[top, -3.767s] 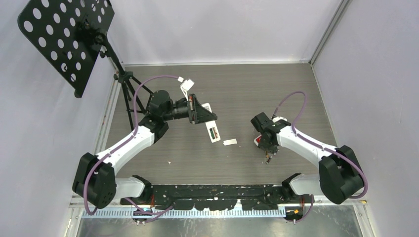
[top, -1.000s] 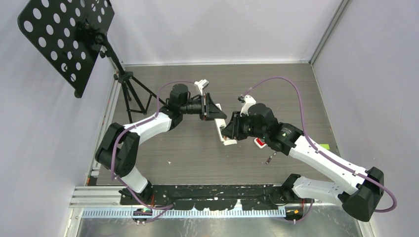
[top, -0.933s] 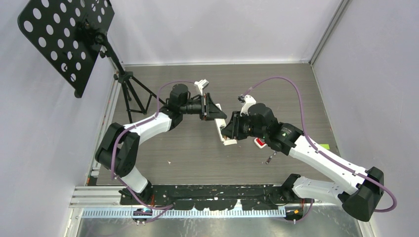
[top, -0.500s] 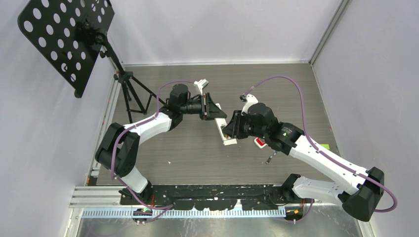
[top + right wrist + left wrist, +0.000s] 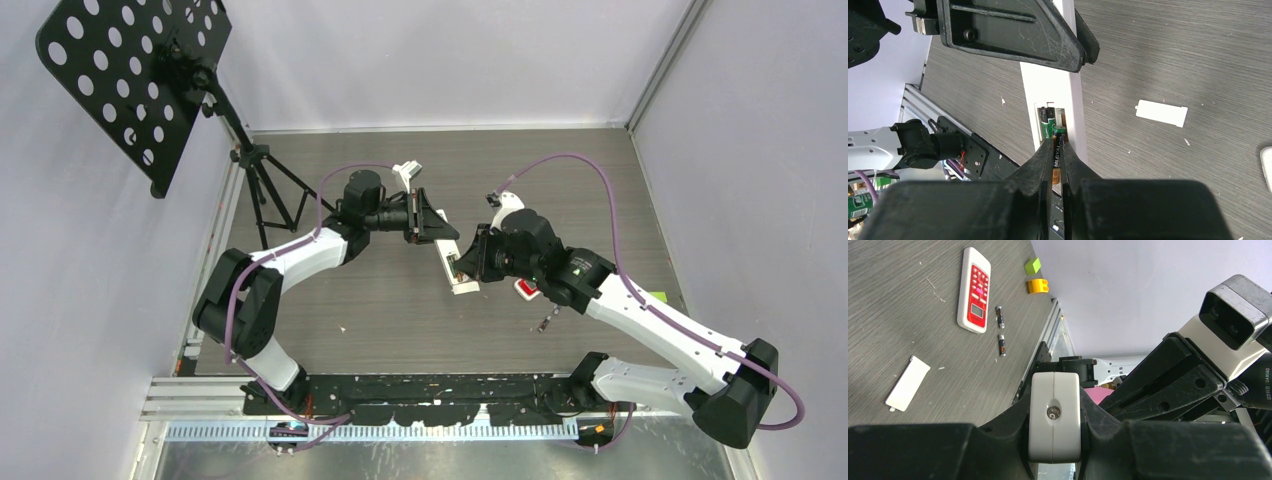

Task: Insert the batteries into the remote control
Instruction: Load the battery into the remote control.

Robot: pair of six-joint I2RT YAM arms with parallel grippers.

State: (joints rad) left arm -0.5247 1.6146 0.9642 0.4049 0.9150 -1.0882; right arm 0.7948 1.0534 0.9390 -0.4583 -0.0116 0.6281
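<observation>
My left gripper (image 5: 440, 238) is shut on a white remote (image 5: 456, 271) and holds it above the table with the open battery compartment facing up. In the left wrist view the remote (image 5: 1054, 405) shows end-on between the left gripper's (image 5: 1055, 437) jaws. My right gripper (image 5: 1056, 150) is shut on a dark battery (image 5: 1057, 136) with a green top. Its tip sits at the compartment of the remote (image 5: 1048, 85), beside another battery (image 5: 1047, 118) that lies inside. Two more batteries (image 5: 999, 316) (image 5: 1002, 344) lie on the table.
A red-and-white remote (image 5: 974, 290) lies on the table next to the loose batteries, also in the top view (image 5: 527, 289). A white battery cover (image 5: 1162, 113) lies flat nearby. A green block (image 5: 1032, 265) and an orange-yellow block (image 5: 1037, 286) sit at the table edge. A tripod stand (image 5: 262, 190) is at the left.
Since 3.8 s ago my right arm has come from the table to the remote, and my left gripper has brought the remote rightward. Over the last second the right gripper has barely shifted.
</observation>
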